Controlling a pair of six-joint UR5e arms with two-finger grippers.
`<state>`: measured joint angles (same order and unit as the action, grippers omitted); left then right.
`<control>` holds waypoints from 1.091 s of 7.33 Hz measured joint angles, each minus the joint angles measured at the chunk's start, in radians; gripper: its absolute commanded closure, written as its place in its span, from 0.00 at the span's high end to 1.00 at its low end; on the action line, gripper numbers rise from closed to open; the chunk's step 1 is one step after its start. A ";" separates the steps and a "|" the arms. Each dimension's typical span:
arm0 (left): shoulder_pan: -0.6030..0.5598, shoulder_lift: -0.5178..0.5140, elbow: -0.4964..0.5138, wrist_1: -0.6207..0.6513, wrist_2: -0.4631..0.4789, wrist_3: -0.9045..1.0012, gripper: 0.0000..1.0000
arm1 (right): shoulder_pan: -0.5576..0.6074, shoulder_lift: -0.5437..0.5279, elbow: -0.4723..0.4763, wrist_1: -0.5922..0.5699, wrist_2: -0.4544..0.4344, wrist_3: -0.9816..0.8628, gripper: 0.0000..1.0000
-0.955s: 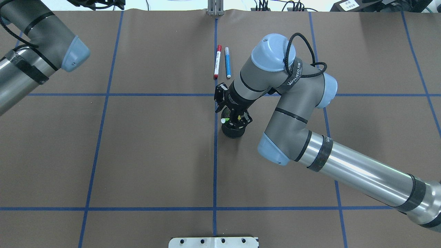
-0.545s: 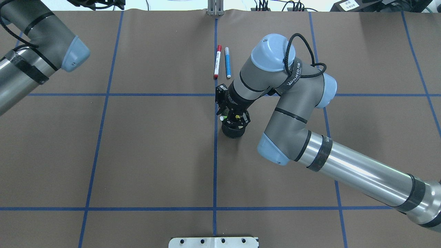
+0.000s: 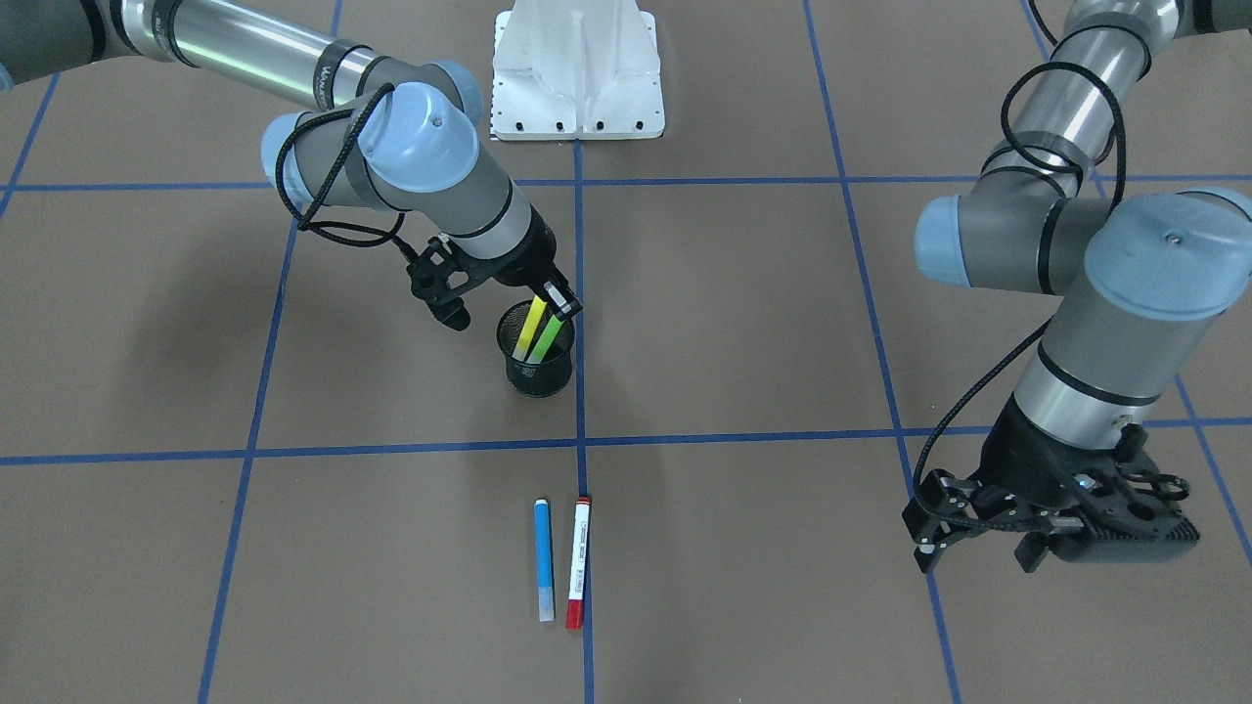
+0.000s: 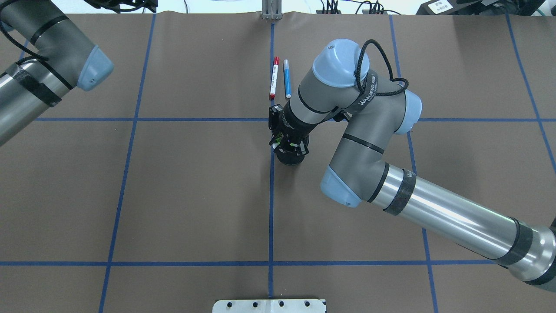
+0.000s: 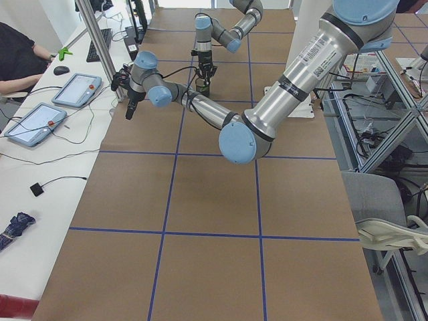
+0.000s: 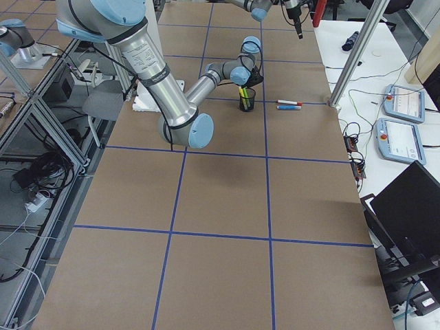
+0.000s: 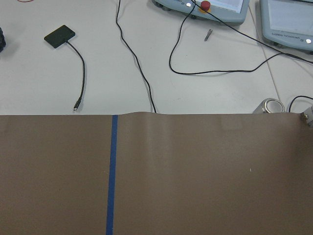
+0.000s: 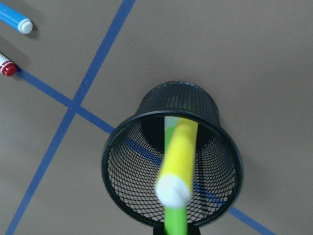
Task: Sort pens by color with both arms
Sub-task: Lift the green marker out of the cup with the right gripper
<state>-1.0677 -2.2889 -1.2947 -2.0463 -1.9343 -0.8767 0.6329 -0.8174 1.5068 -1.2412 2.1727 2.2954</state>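
Observation:
A black mesh cup (image 3: pixel 538 376) (image 4: pixel 290 159) stands near the table's centre line and holds a yellow pen (image 3: pixel 530 330) (image 8: pixel 180 152) and a green pen (image 3: pixel 548 337) (image 8: pixel 175 223), both leaning. My right gripper (image 3: pixel 558 305) (image 4: pixel 289 145) hangs right over the cup, shut on the top of the green pen. A blue pen (image 3: pixel 543 560) (image 4: pixel 287 78) and a white pen with a red cap (image 3: pixel 577 575) (image 4: pixel 273 78) lie side by side on the far side of the cup. Far off at the table's left end, my left gripper (image 3: pixel 976 559) hovers open with nothing in it.
The white mounting base (image 3: pixel 577 68) (image 4: pixel 269 305) sits at the robot's edge. Blue tape lines (image 4: pixel 271 208) cross the brown table. Beyond the far edge, a white bench (image 7: pixel 146 58) carries cables and tablets. A person (image 5: pixel 20 57) sits by it.
My right gripper has shifted a little away from the robot and to the left, over the cup. The green pen's pale cap is now mostly hidden under it. The left arm is unmoved.

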 measured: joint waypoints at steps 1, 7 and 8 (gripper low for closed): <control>0.000 0.000 0.000 0.000 0.000 0.001 1.00 | 0.000 0.018 0.000 0.000 0.001 0.020 0.00; -0.001 0.000 0.002 0.001 0.000 0.003 1.00 | 0.013 0.142 0.012 0.000 0.015 0.084 0.00; -0.001 0.000 0.001 0.002 0.000 0.002 1.00 | 0.034 0.158 0.018 -0.001 0.019 0.083 0.00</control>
<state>-1.0691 -2.2889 -1.2933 -2.0448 -1.9343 -0.8743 0.6666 -0.6593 1.5248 -1.2424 2.1919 2.3780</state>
